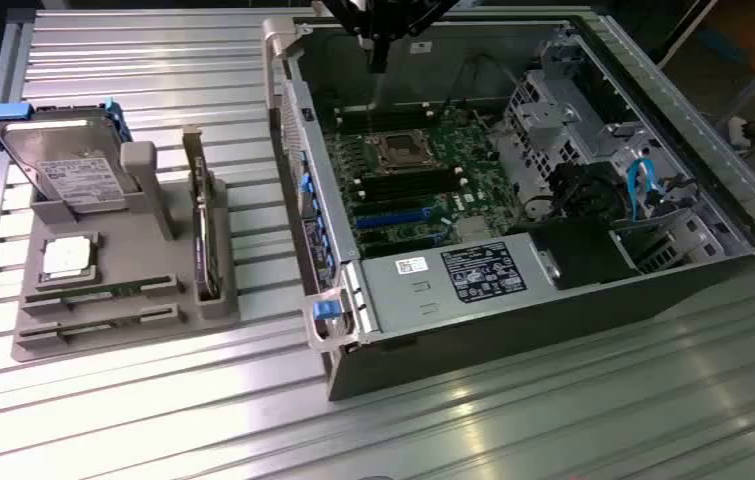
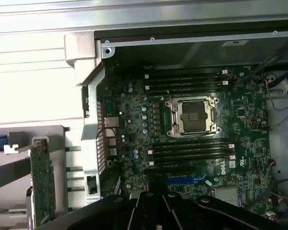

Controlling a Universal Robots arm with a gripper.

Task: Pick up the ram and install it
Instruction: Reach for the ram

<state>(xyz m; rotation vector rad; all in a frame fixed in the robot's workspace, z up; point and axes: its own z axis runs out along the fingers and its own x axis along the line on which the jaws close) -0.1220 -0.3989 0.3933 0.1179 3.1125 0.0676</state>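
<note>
A: Count?
B: One case, one drive, one card, one ram — in the holder, beside the case on the exterior view's left.
A: Gripper?
B: Gripper closed tight, holding nothing, above the motherboard — ram well apart from it.

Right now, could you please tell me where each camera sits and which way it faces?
Exterior view: high above the table, looking down on the open computer case and grey holder; the pincer hangs over the motherboard.
Wrist view: mounted above the pincer, looking straight down into the case at the motherboard; the pincer's dark body shows in the foreground.
Shared: the CPU socket and the expansion card in the holder.
</note>
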